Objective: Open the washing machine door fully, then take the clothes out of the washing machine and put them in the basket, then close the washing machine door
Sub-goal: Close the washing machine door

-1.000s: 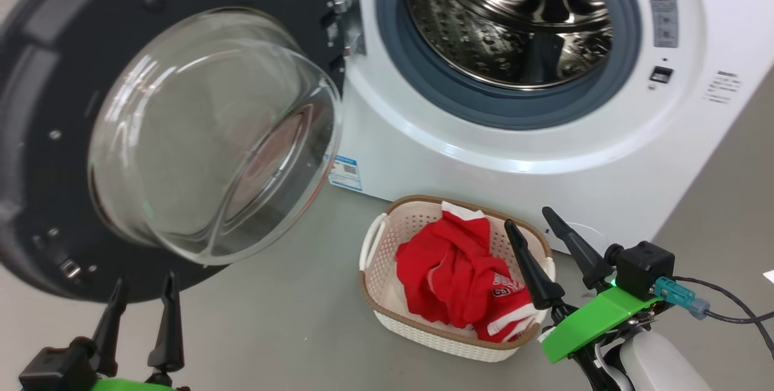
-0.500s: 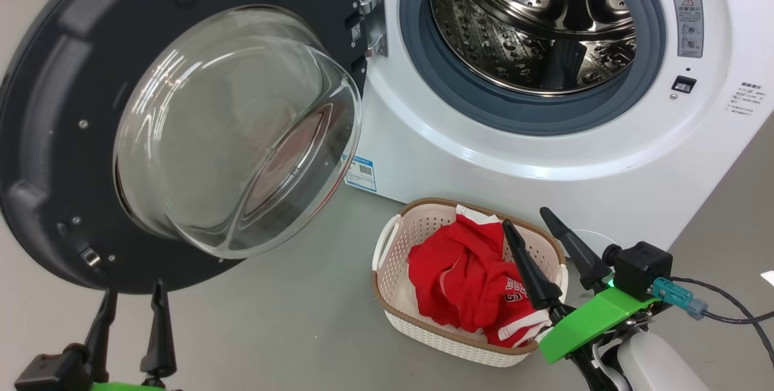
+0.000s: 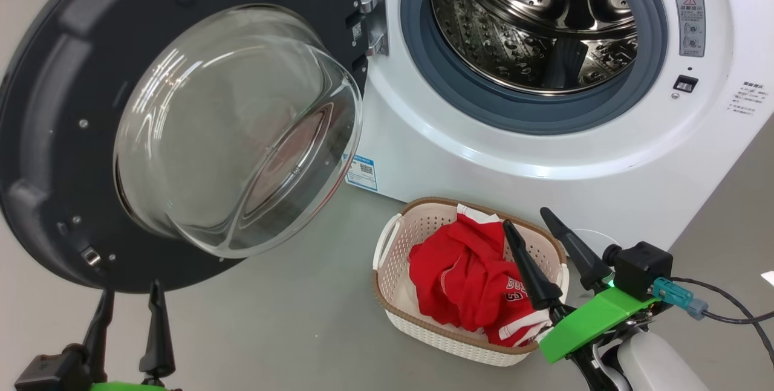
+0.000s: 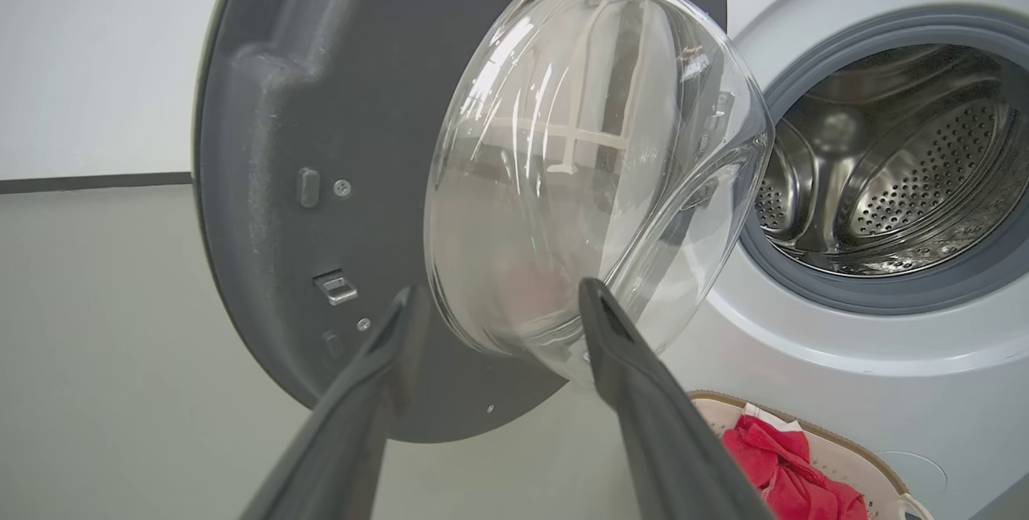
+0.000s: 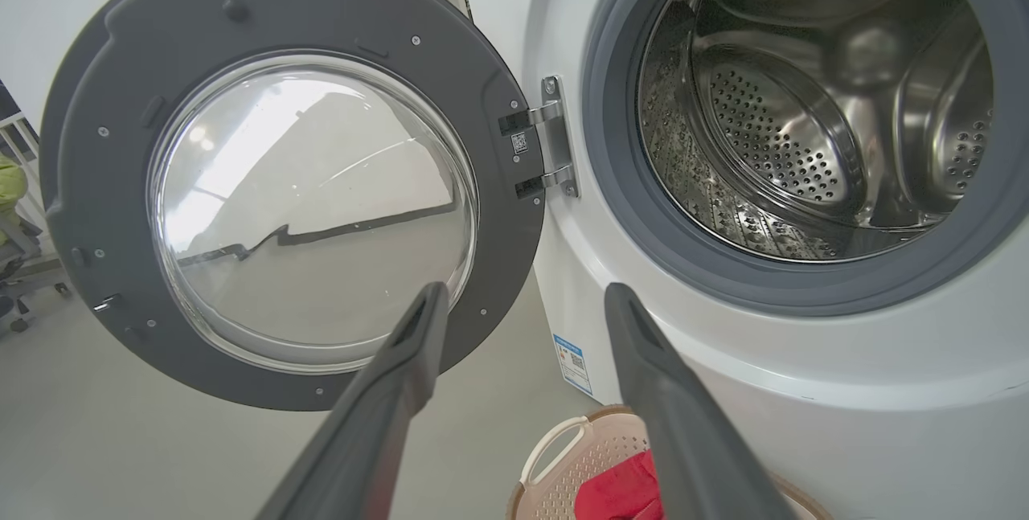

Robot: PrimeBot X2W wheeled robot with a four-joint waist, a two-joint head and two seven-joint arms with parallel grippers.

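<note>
**Head view.** Left gripper (image 3: 132, 288): fingers spread, empty, low over smooth grey floor (image 3: 290, 330). Washing machine door (image 3: 54, 137) just ahead of its tips, swung wide. Right gripper (image 3: 525, 217): fingers apart, holding nothing. Basket (image 3: 435, 342) on floor close beneath it, clothes (image 3: 459, 276) heaped inside, just left of its fingers. Washing machine (image 3: 459, 167) beyond, steel drum (image 3: 484, 34) exposed.

**Left wrist view.** Door close ahead of fingertips. White wall (image 4: 80, 62) with dark skirting strip (image 4: 88, 181) off to left.

**Right wrist view.** Basket below fingers, door ahead-left, drum ahead-right.

A plain, lab-like laundry corner: a white washing machine (image 3: 484, 155) on bare grey floor (image 3: 272, 330); blank white wall (image 4: 96, 62).
</note>
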